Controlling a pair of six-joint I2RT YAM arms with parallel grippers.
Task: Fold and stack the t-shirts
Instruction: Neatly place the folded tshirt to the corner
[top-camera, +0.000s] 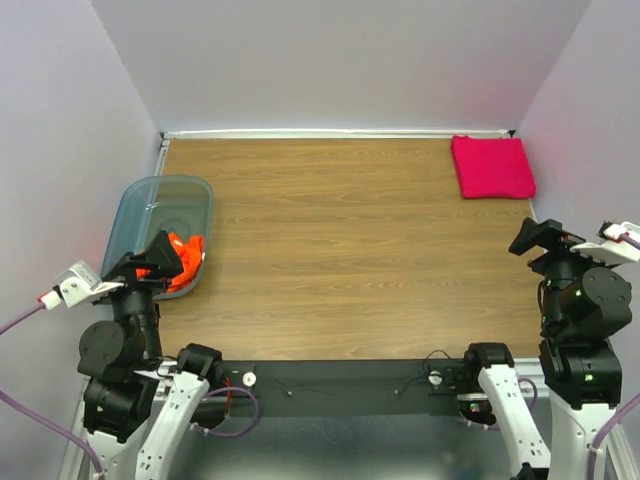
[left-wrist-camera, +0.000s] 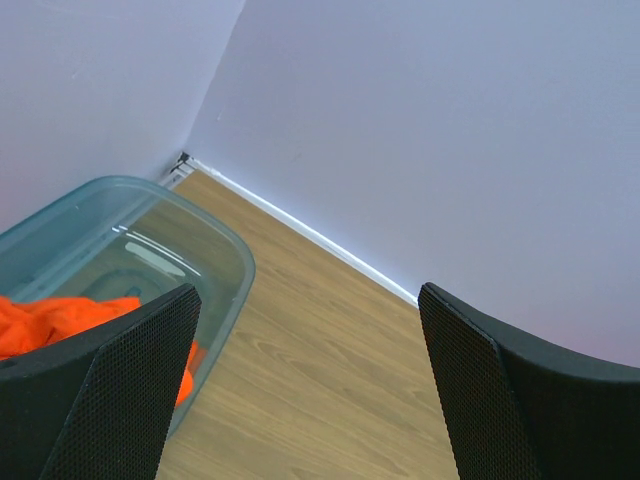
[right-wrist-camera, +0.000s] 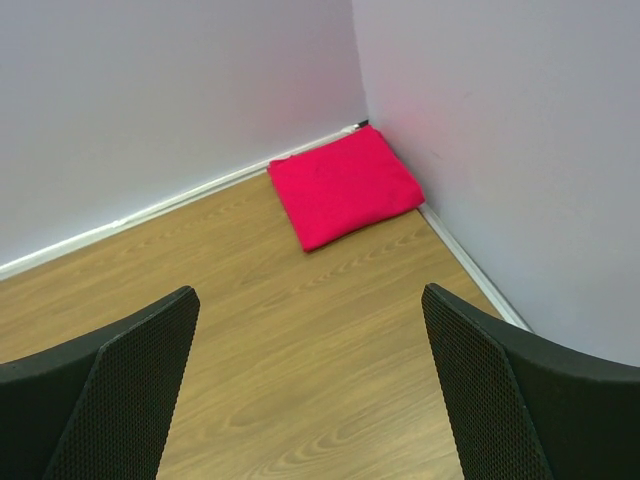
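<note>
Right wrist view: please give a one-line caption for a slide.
Open right hand faces folded magenta-pink t-shirt in a corner of the table.

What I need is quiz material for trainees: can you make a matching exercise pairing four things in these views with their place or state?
Things:
1 pink t-shirt
2 orange t-shirt
3 plastic bin
4 left gripper

Places or states:
A crumpled inside the plastic bin
B folded flat in the far right corner of the table
C open, holding nothing
D at the table's left edge

Pairs: 1-B, 2-A, 3-D, 4-C.
</note>
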